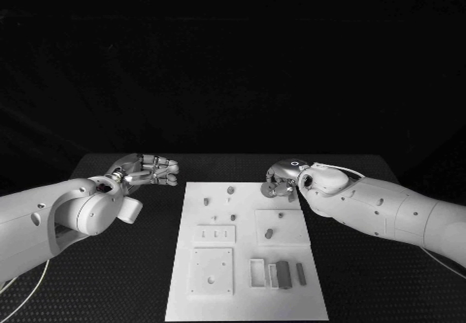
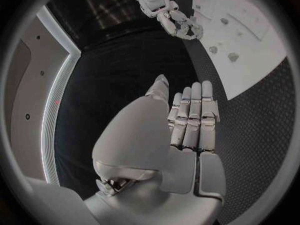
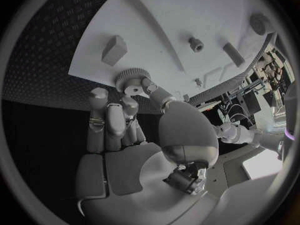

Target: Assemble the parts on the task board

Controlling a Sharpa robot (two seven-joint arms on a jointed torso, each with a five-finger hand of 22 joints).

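Observation:
The white task board (image 1: 243, 303) lies lengthwise in the middle of the black table. My right hand (image 1: 281, 179) is down at the board's far right corner and pinches a small round toothed gear (image 1: 270, 190) between thumb and fingertips. The right wrist view shows the gear (image 3: 132, 78) at the fingertips, just inside the board's edge (image 3: 187, 20). My left hand (image 1: 147, 169) is held above the table left of the board's far end, fingers straight and together, holding nothing; the left wrist view shows its flat palm (image 2: 190, 125) beside the board (image 2: 256, 60).
Small pegs (image 1: 230, 190) stand on the board's far half. A slotted plate (image 1: 215, 233), a square plate (image 1: 211, 271) and a small frame with dark bars (image 1: 283, 274) sit on its near half. A block (image 3: 114, 50) lies near the gear.

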